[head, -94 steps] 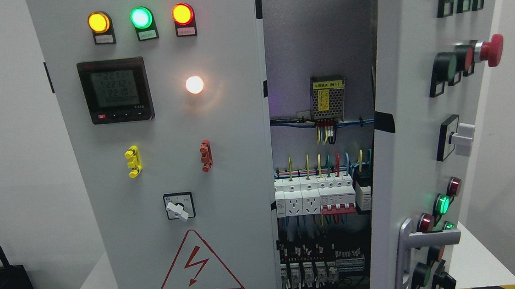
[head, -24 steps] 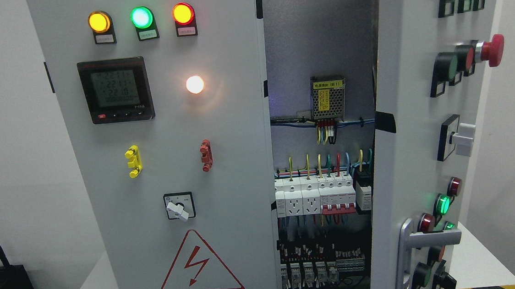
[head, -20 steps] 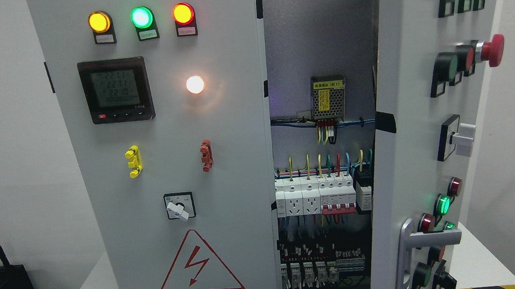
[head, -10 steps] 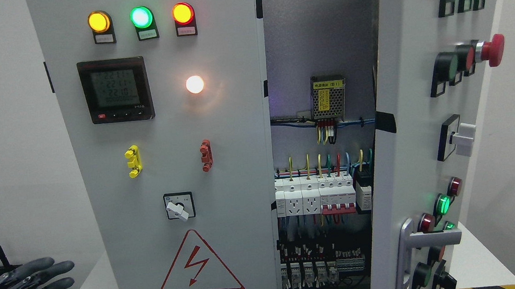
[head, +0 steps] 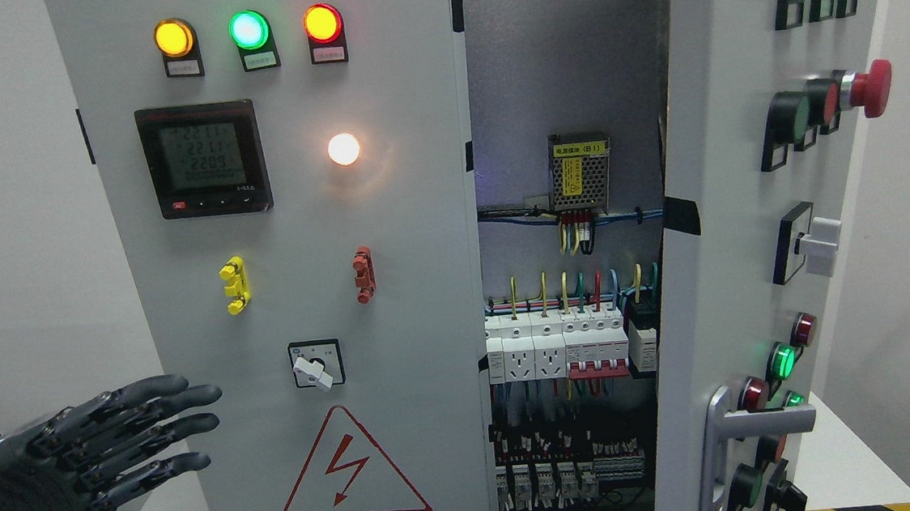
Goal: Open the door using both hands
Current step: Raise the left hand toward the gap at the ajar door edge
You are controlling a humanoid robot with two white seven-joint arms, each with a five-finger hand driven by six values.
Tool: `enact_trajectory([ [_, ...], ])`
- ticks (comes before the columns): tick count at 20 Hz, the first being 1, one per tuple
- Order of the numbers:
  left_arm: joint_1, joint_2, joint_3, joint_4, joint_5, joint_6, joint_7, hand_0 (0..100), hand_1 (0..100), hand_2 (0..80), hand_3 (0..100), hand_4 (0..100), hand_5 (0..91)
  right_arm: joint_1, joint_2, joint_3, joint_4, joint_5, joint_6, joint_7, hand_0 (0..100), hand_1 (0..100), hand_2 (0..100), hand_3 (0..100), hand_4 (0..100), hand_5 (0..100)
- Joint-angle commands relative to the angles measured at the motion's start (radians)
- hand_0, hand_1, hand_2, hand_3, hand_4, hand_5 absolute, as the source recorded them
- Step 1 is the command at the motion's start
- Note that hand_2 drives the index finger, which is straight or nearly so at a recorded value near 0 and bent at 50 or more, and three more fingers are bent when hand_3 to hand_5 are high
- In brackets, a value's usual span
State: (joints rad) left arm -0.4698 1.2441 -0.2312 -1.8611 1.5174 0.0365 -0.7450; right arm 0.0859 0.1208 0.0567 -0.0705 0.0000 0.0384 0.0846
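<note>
Left robot hand [head: 74, 468], dark jointed fingers splayed flat w/ nothing held, beside smooth grey metal door [head: 296, 300].

Plain white room, evenly lit

White wall [head: 7, 242] fills left and right of frame; white bench [head: 844, 452] with hazard-striped edge at bottom.

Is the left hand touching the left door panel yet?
Cannot tell. In the head view the left hand has fingertips overlapping the left door panel; depth is unclear.
</note>
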Motion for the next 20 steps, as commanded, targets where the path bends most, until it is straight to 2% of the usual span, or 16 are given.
enact_trajectory([
  [1, -0.403, 0.028, -0.701, 0.102, 0.079, -0.004, -0.004, 0, 0, 0.0, 0, 0, 0.0, 0.0, 0.0, 0.0, 0.0, 0.006, 0.0, 0.0, 38, 0, 0, 0, 0, 0],
  [5, -0.429, -0.02, -0.718, 0.108, 0.079, 0.002, -0.002, 0, 0, 0.0, 0, 0, 0.0, 0.0, 0.0, 0.0, 0.0, 0.006, 0.0, 0.0, 38, 0, 0, 0, 0, 0],
  [9, -0.636, -0.074, -0.917, 0.152, 0.089, 0.0, 0.007, 0, 0, 0.0, 0, 0, 0.0, 0.0, 0.0, 0.0, 0.0, 0.006, 0.0, 0.0, 38, 0, 0, 0, 0, 0],
  [12, -0.794, -0.097, -1.054, 0.155, 0.168, 0.002, 0.024, 0, 0, 0.0, 0, 0, 0.0, 0.0, 0.0, 0.0, 0.0, 0.006, 0.0, 0.0, 38, 0, 0, 0, 0, 0],
  [14, -0.956, -0.126, -1.221, 0.157, 0.223, -0.001, 0.026, 0, 0, 0.0, 0, 0, 0.0, 0.0, 0.0, 0.0, 0.0, 0.006, 0.0, 0.0, 38, 0, 0, 0, 0, 0],
  [16, -1.093, -0.167, -1.357, 0.167, 0.309, -0.007, 0.033, 0, 0, 0.0, 0, 0, 0.0, 0.0, -0.001, 0.0, 0.0, 0.006, 0.0, 0.0, 38, 0, 0, 0, 0, 0],
  [18, -1.155, -0.242, -1.401, 0.209, 0.355, -0.007, 0.05, 0, 0, 0.0, 0, 0, 0.0, 0.0, 0.0, 0.0, 0.0, 0.006, 0.0, 0.0, 38, 0, 0, 0, 0, 0],
  [20, -1.164, -0.291, -1.401, 0.232, 0.357, -0.009, 0.062, 0, 0, 0.0, 0, 0, 0.0, 0.0, 0.0, 0.0, 0.0, 0.006, 0.0, 0.0, 38, 0, 0, 0, 0, 0],
])
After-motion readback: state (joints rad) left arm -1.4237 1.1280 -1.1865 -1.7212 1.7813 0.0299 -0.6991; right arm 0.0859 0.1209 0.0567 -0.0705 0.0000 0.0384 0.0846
